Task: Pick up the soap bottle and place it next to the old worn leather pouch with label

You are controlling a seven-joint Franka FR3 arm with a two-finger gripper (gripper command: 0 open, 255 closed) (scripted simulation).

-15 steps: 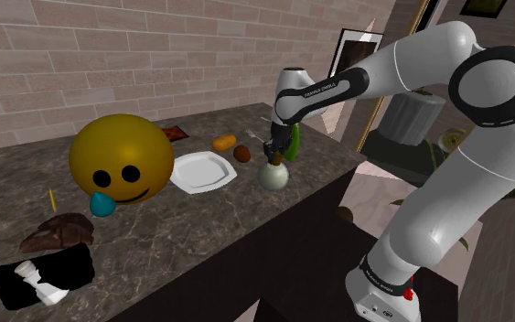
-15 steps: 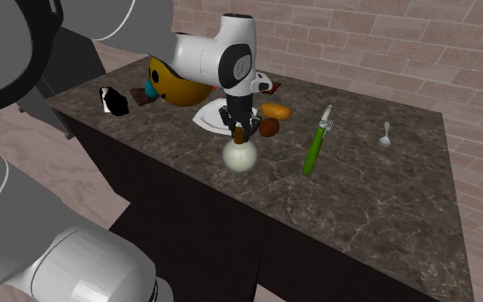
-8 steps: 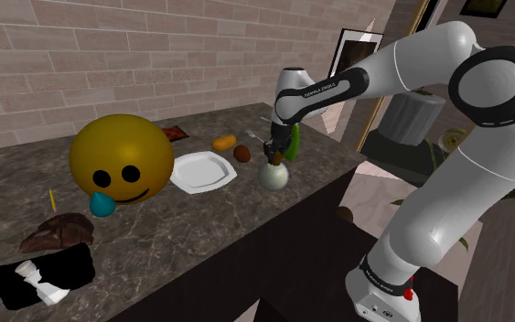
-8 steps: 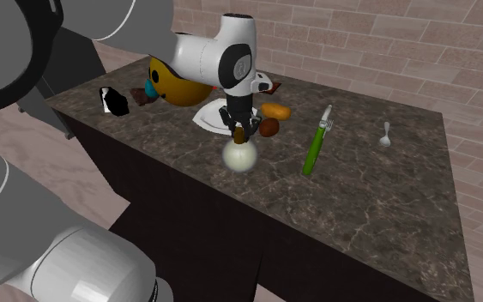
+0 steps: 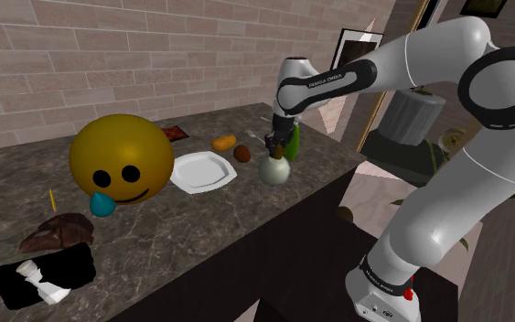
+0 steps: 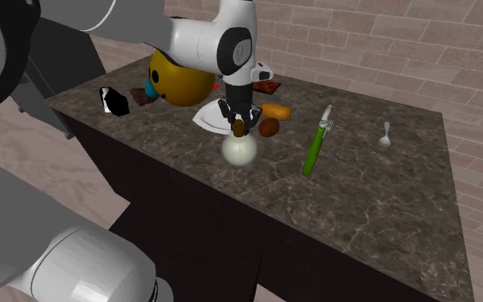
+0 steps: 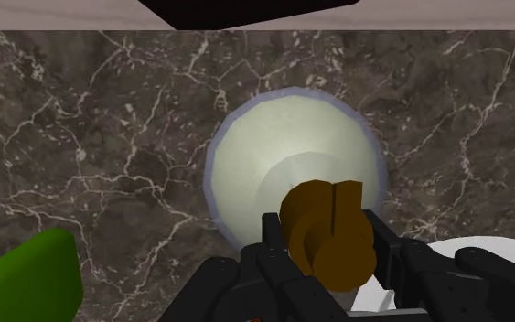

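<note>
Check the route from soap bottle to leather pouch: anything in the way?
Yes. With the claw shut on the cap of the soap bottle, the white plate and then the yellow smiley ball, teal drop at its base, sit between it and the leather pouch. Carrying it high should probably clear them.

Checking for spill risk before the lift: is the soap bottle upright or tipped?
Upright: the soap bottle has its brown cap pointing straight up, clasped between the jaws, round body below.
</note>
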